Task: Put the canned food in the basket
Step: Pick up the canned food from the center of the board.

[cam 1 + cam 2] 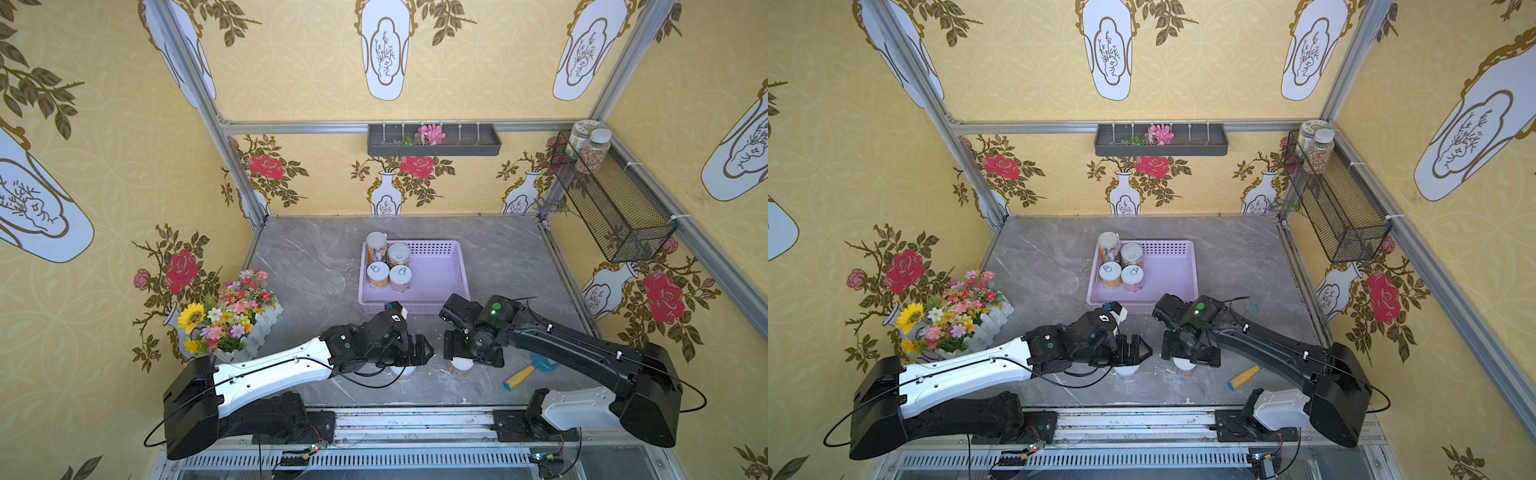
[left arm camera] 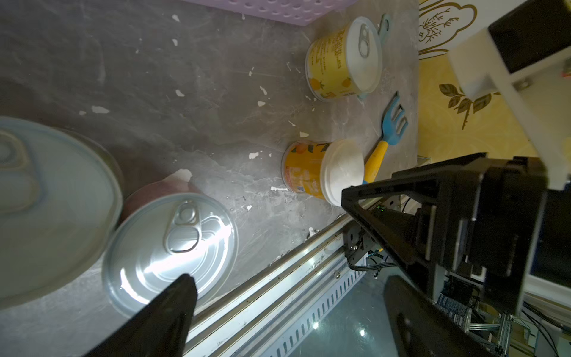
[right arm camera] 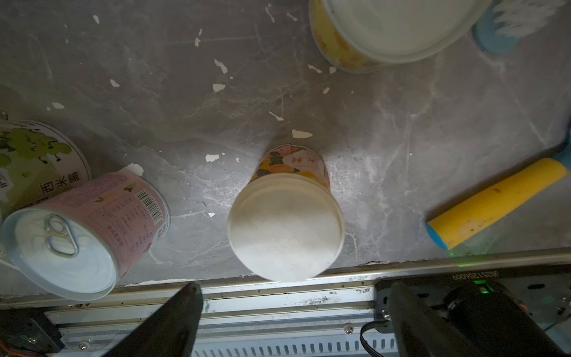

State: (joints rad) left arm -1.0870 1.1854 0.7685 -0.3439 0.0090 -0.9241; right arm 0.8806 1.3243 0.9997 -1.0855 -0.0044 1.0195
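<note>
With four cans (image 1: 400, 277) standing inside the basket (image 1: 460, 266), the left hand (image 1: 422, 353) and right hand (image 1: 473, 357) hung spread over loose cans (image 1: 461, 366) on the tabletop (image 1: 311, 257) just in front of it, seemingly poised to grasp.

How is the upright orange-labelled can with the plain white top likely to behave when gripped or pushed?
The orange-labelled can looks rigid, so the open right gripper's fingers probably won't dent it. Upright on its flat base, it should slide on the table rather than roll; a high push might tip it. Its smooth label may be slippery.
</note>
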